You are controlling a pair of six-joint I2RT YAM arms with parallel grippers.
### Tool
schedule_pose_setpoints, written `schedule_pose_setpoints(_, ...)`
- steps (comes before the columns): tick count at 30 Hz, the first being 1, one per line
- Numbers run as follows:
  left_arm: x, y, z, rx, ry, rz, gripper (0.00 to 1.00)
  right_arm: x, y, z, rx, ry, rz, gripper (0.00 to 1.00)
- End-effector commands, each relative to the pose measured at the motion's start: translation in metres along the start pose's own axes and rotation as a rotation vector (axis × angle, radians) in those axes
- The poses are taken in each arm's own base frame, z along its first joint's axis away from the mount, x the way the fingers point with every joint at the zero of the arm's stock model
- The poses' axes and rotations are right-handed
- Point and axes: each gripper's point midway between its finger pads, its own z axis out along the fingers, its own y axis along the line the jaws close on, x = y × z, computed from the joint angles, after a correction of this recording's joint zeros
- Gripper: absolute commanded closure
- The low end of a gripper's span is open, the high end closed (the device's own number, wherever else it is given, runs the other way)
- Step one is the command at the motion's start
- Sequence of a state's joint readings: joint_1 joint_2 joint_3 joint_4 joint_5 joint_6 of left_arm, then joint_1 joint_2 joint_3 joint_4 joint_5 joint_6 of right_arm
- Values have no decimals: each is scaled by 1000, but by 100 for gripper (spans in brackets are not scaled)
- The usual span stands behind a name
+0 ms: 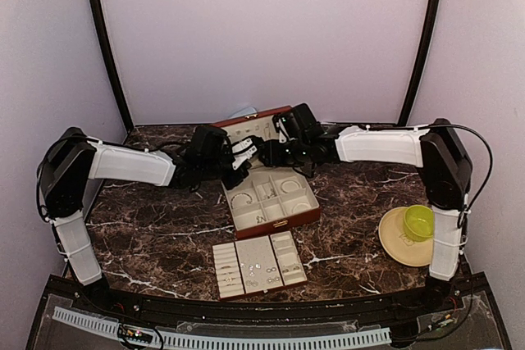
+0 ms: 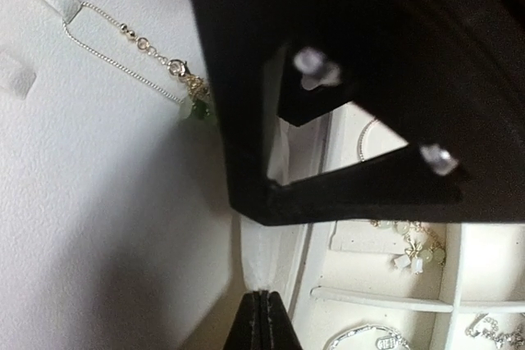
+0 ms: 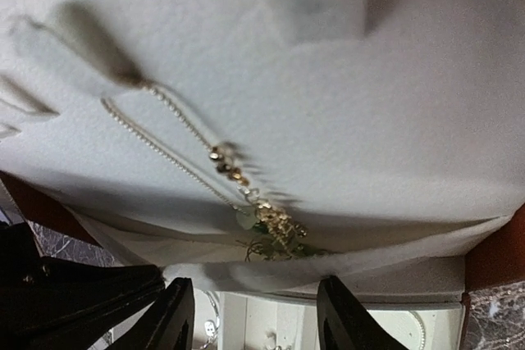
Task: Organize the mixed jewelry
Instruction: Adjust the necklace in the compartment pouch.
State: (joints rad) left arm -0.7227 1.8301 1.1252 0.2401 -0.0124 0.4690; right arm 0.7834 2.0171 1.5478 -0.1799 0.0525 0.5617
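Several tiny silvery rings and earrings (image 1: 256,268) lie on the cream-lined tray (image 1: 261,288) in front of the open red-brown box (image 1: 279,220). More pieces sit in the box's compartments (image 2: 365,338). A gold necklace with a green pendant (image 3: 271,227) hangs on the lid lining (image 1: 254,127), its end tucked in the lid pocket; it also shows in the left wrist view (image 2: 156,55). My left gripper (image 1: 244,153) (image 2: 261,321) is shut, pinching the pocket's cream edge (image 3: 328,268). My right gripper (image 1: 267,153) (image 3: 258,321) is open just below the pendant, touching nothing.
A yellow plate (image 1: 395,243) with a green cup (image 1: 418,221) stands at the right of the dark marble table. The two grippers are close together over the box's back. The right gripper's black body (image 2: 369,63) fills much of the left wrist view.
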Motion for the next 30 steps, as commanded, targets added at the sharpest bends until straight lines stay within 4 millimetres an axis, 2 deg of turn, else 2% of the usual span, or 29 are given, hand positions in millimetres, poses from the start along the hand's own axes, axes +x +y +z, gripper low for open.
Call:
schedule_pose_setpoints(1,-24,-1,-19,27,-42,-34,100,-88,10,-58,-59,-292,32,48)
schedule_pose_setpoints(3,-24,-1,-19,28,-41,-37,100,-91,12,-64,-75,-314,35,47)
schedule_pose_setpoints(7,-23,-2,-18,34,-39,-45,100,-88,8,-60,-86,-306,47,46)
schedule_pose_setpoints(16,-12,-5,-10,36,-7,-28,100,-78,14,-34,-161,-276,54,46)
schedule_pose_setpoints(24,4,-2,-1,1,40,-11,100,-51,14,4,-199,-176,40,46)
schedule_pose_setpoints(30,13,9,0,-38,66,-16,100,-44,28,11,-281,-136,24,46)
